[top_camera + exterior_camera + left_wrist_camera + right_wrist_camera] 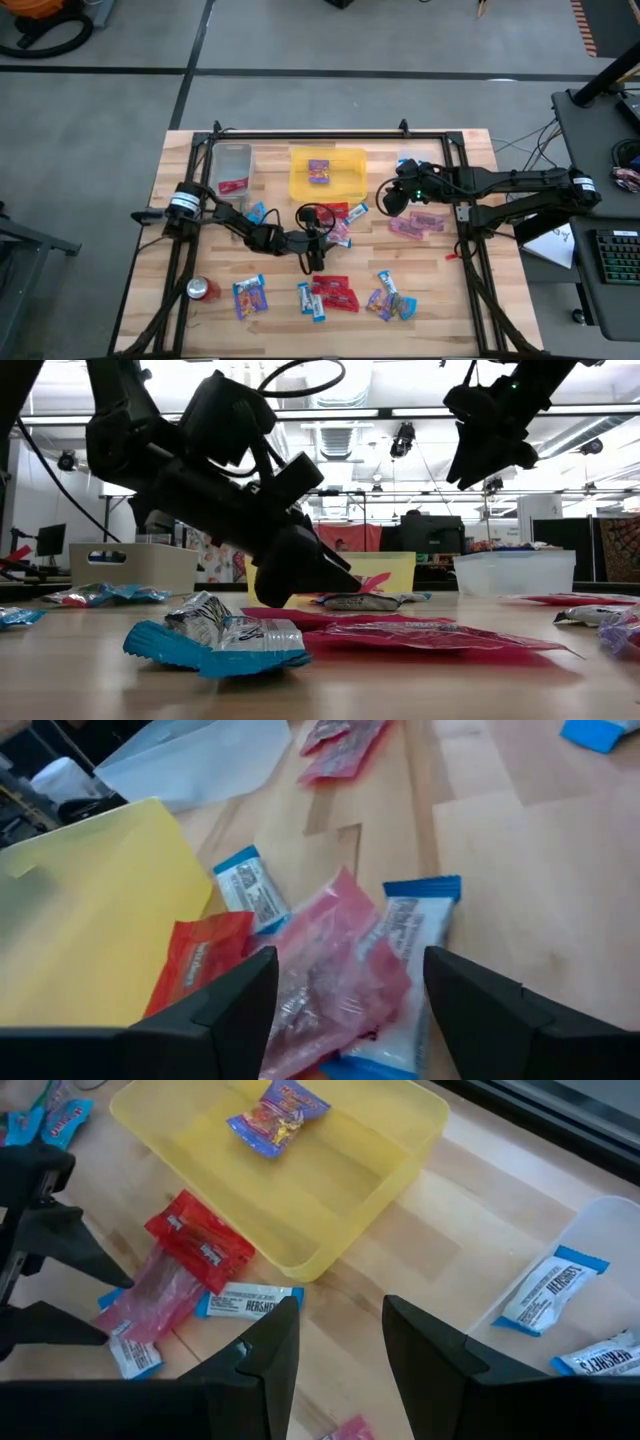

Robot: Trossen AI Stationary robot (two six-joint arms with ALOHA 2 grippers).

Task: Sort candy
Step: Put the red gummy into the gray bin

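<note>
My left gripper is open and low over a small heap of candy near the table's middle. Its fingers stand either side of a pink see-through packet, with a blue-and-white bar and a red packet beside it; whether they touch it I cannot tell. The heap lies flat on the wood beside the yellow tray, which holds one purple packet. My right gripper hangs open and empty, raised over the table to the tray's right.
A clear box with a red packet stands left of the tray; another clear box with blue-and-white bars stands to its right. More candy lies along the near edge and at right. A red soda can stands near left.
</note>
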